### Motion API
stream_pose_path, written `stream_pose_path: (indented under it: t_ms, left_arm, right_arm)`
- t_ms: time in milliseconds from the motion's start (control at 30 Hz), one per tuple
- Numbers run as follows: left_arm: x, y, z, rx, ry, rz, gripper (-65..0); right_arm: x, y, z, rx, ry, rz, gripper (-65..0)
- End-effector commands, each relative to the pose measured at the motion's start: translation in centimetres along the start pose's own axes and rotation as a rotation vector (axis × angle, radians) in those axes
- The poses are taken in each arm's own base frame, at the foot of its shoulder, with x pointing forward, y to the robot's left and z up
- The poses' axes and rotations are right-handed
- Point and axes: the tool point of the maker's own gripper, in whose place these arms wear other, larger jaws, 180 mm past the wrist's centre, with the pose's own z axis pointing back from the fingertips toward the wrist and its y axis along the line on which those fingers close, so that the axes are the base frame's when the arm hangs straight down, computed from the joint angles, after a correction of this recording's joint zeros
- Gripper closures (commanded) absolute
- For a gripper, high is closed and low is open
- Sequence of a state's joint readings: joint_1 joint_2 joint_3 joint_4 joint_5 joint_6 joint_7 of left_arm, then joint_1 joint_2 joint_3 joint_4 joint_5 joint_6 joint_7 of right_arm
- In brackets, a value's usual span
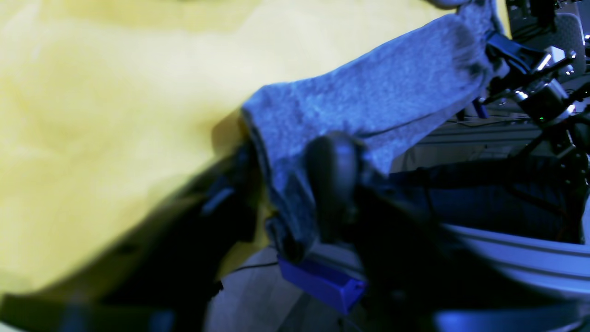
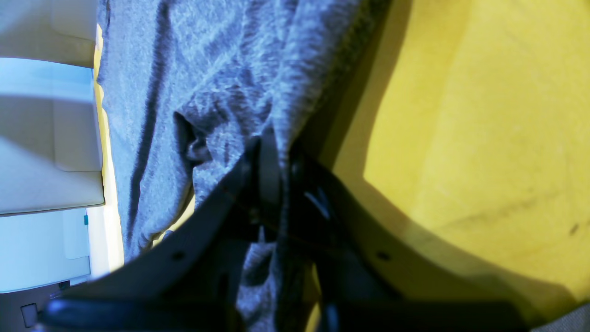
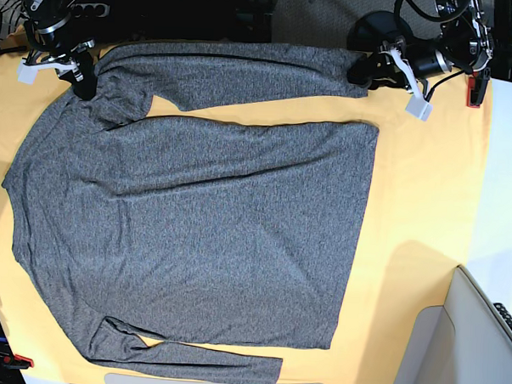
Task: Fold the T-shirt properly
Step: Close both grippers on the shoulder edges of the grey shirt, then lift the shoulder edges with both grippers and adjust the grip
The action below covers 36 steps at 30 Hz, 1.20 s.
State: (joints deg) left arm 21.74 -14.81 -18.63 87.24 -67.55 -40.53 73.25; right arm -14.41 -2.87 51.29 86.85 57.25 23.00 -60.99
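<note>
Grey knit fabric of the T-shirt (image 3: pixel 195 232) lies flat across the yellow-orange table cloth (image 3: pixel 425 216), one sleeve along the near edge. At the far edge (the other sleeve stretched out there) the left gripper (image 3: pixel 361 71) is closing on the cuff, and the right gripper (image 3: pixel 82 84) is clamped on shoulder fabric
</note>
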Motion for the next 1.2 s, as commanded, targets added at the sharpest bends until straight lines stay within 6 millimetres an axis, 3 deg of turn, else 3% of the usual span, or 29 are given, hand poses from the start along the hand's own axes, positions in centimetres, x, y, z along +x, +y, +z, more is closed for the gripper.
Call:
stream_pose_path:
  t_ms: [0,67,233,367,567,733,900,1167]
  left_arm:
    - [-2.3,1.0,0.3,0.052,0.109,0.001,-8.6]
    - [-2.3,1.0,0.3,0.052,0.109,0.001,-0.6]
    - [-2.2,0.9,0.4,0.052,0.107,-0.003,-0.1]
    - [-1.0,0.2,0.6,0.052,0.089,-0.05,-0.1]
    - [1.9,-1.9,1.1,0.051,0.034,-0.174,-0.1]
    - [4.7,-3.2,1.3,0.049,-0.011,-0.259,-0.1]
    - [7.8,-3.7,1.2,0.045,-0.066,-0.311,-0.1]
    - [14.3,-5.4,1.5,0.039,-0.166,-0.426,-0.1]
  right_arm:
    - [-4.8,-3.9,0.7,-0.188,0.217,0.012,0.0]
    - [-4.9,-4.1,0.8,-0.2,0.223,0.019,0.0]
    - [-4.8,-4.3,1.0,-0.207,0.224,0.025,0.0]
    - [-3.5,-4.1,1.3,-0.211,0.203,0.064,0.0]
    - [0.9,-0.4,2.7,-0.189,0.085,0.224,0.0]
    - [3.3,2.6,3.5,-0.161,0.007,0.315,0.0]
    - [5.0,4.7,2.7,-0.118,-0.044,0.338,0.0]
    - [9.9,9.6,1.1,-0.014,-0.167,0.381,0.0]
